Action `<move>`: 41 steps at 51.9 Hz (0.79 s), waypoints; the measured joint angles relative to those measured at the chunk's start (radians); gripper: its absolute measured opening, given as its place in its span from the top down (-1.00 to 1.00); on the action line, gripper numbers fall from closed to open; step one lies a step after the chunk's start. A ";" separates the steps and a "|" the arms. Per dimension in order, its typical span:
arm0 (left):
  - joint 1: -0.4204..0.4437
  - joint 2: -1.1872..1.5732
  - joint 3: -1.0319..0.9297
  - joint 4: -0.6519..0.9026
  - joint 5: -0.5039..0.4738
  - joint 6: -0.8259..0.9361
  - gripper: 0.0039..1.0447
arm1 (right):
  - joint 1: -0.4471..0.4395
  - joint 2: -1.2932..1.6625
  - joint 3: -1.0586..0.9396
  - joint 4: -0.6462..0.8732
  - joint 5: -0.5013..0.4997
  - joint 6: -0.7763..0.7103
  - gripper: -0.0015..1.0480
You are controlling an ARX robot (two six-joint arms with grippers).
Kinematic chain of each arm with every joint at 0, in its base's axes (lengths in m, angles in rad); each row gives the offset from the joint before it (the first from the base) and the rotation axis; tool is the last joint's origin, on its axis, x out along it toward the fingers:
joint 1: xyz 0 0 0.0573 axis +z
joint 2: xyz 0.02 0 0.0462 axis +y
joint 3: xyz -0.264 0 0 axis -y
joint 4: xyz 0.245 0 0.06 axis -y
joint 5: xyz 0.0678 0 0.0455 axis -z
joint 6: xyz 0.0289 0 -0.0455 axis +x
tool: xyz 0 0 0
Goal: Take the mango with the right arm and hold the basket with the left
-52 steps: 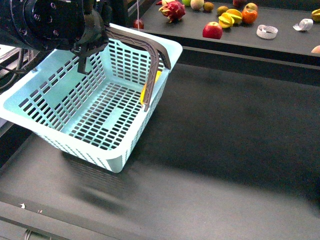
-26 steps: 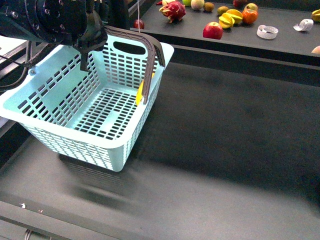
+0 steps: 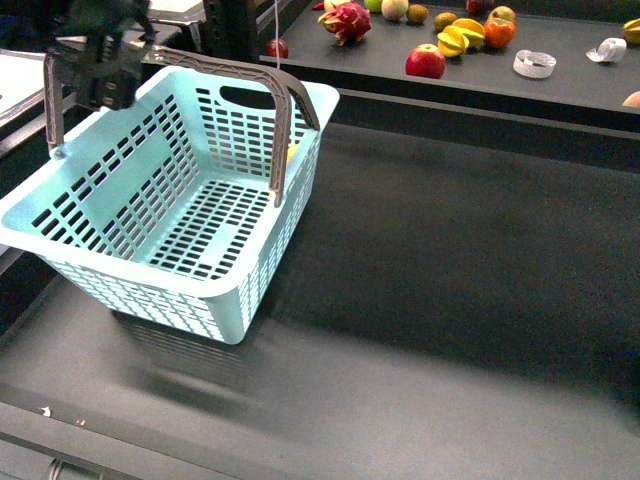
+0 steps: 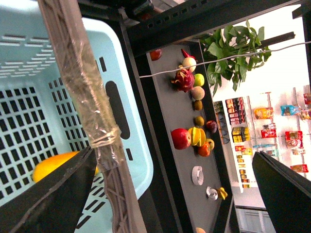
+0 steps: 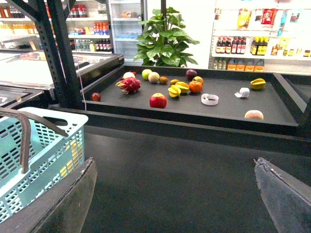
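The pale turquoise basket [image 3: 150, 290] stands at the table's left with both grey-brown handles raised. My left gripper [image 3: 100, 70] hovers open above its far-left rim. In the left wrist view the taped handle [image 4: 82, 97] runs through the left gripper [image 4: 173, 153], close to one finger [image 4: 53, 194], with the jaws wide apart. The mango [image 4: 51, 165] shows yellow-orange against the slotted wall, partly hidden by that finger. From the front it is only a yellow patch [image 3: 291, 152] by the right handle [image 3: 282, 130]. My right gripper [image 5: 175, 162] is open over bare dark table, right of the basket [image 5: 43, 160].
A raised black shelf [image 3: 570, 85] at the back holds a red apple [image 3: 425, 62], a dragon fruit [image 3: 345, 20], an orange [image 3: 498, 32], other fruit and tape rolls [image 3: 533, 64]. Dark table [image 3: 450, 280] stretches right of the basket. A black rack post [image 5: 63, 53] stands behind the basket.
The basket has tipped back towards level and shifted left. My left arm has drawn up and left, and the left handle now stands raised under it.
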 joint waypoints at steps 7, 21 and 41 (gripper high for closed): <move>0.047 -0.144 -0.163 0.086 -0.014 0.109 -0.89 | 0.000 0.000 0.000 0.000 0.000 0.000 -0.85; 0.193 -0.366 -0.515 0.191 -0.006 0.223 -0.89 | 0.000 0.000 0.000 0.000 0.000 0.000 -0.85; 0.282 -0.560 -0.679 0.096 -0.034 0.251 -0.89 | 0.000 0.000 0.000 0.000 0.000 0.000 -0.85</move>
